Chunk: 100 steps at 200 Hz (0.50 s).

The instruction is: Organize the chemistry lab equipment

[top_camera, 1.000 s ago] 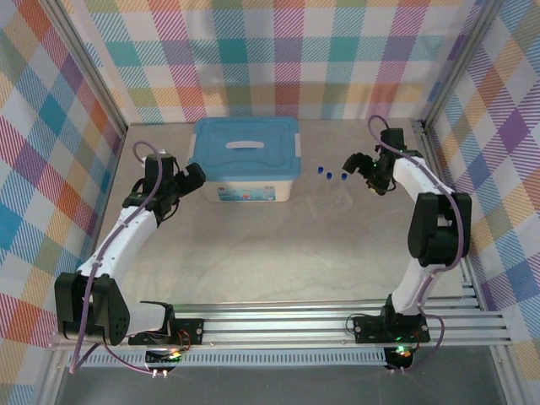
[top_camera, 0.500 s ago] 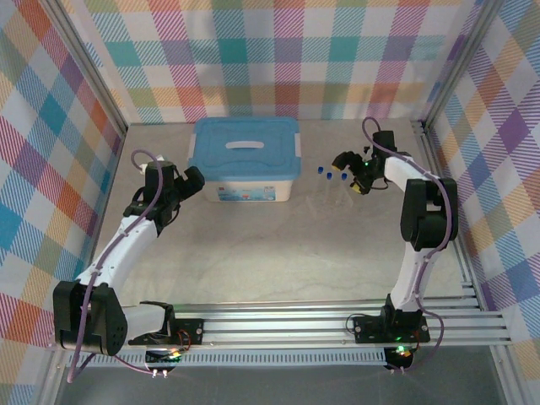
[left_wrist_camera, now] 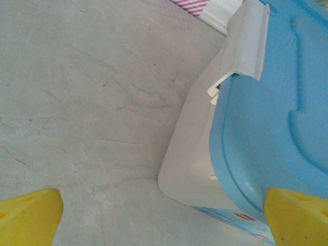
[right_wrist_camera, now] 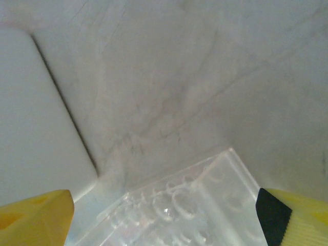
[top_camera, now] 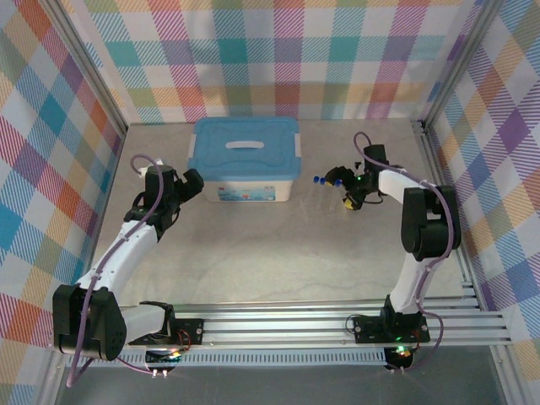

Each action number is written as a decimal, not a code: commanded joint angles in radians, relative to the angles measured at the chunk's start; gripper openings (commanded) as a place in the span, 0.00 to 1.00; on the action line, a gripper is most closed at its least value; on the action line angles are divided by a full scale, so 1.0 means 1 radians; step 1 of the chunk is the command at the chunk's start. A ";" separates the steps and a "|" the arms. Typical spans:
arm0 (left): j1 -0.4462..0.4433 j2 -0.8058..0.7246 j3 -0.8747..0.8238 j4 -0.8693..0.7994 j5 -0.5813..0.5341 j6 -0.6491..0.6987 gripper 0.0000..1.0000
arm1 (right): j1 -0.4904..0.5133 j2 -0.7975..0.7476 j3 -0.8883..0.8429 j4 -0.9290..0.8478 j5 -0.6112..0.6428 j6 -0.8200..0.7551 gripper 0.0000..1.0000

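Thin blue-capped tubes (top_camera: 318, 179) stand in a clear plastic rack (right_wrist_camera: 179, 205) on the table, just right of the box. My right gripper (top_camera: 340, 179) is low at that rack, open. In the right wrist view the rack lies between the yellow fingertips (right_wrist_camera: 36, 215) of the right gripper (right_wrist_camera: 164, 218); I cannot tell whether they touch it. My left gripper (top_camera: 192, 180) is open beside the left end of the box. In the left wrist view the left gripper (left_wrist_camera: 164, 220) straddles the box's near corner with its fingertips (left_wrist_camera: 31, 218) wide apart.
The translucent plastic box (top_camera: 245, 187) with its blue lid (top_camera: 245, 150) shut stands at the back centre; a white latch (left_wrist_camera: 248, 43) is on its left end. The box wall (right_wrist_camera: 36, 113) is close to the rack. Metal frame rails (top_camera: 439, 160) border the table.
The right gripper has moved left and down, from right of the tubes to over the rack. The blue caps shifted slightly. The left arm barely moved.
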 commanded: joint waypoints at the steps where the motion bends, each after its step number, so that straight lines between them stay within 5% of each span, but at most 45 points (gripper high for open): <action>1: -0.009 -0.024 -0.035 0.009 -0.059 -0.003 1.00 | 0.026 -0.091 -0.045 -0.010 -0.014 0.023 0.92; 34: -0.009 -0.036 -0.059 0.025 -0.092 0.007 1.00 | 0.028 -0.203 -0.091 -0.063 0.106 0.004 0.93; 100: 0.007 0.004 -0.030 0.040 -0.155 0.128 1.00 | -0.053 -0.195 -0.006 -0.136 0.304 -0.158 0.97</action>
